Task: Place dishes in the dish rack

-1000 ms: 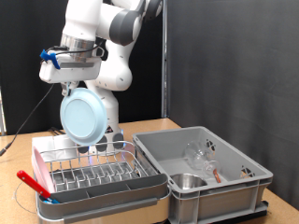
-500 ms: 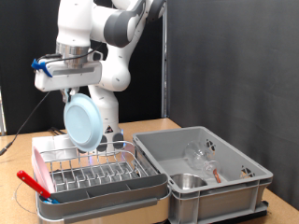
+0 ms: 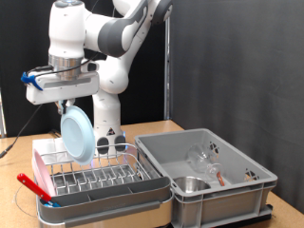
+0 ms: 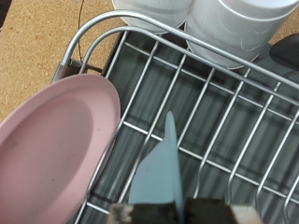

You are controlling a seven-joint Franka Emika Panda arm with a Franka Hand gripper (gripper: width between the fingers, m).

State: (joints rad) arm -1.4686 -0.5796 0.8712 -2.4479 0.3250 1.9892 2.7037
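Plate (image 3: 77, 135) pinched edge-on in my end effector (image 4: 171, 207), above rack (image 3: 95, 177); bowl (image 3: 191, 184), glassware (image 3: 202, 158) left in crate (image 3: 249, 186).

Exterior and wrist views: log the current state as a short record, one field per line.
gripper: above the rack, shut on the pale blue plate
pale blue plate: hangs edge-on over the rack, not yet in the prongs
dish rack: silver wire, in a grey tray
pink plate: already in the rack, beside the blue plate's edge
grey crate: at the exterior view's right
steel bowl: in the crate
clear glassware: in the crate
red-handled utensil: at the rack's left end
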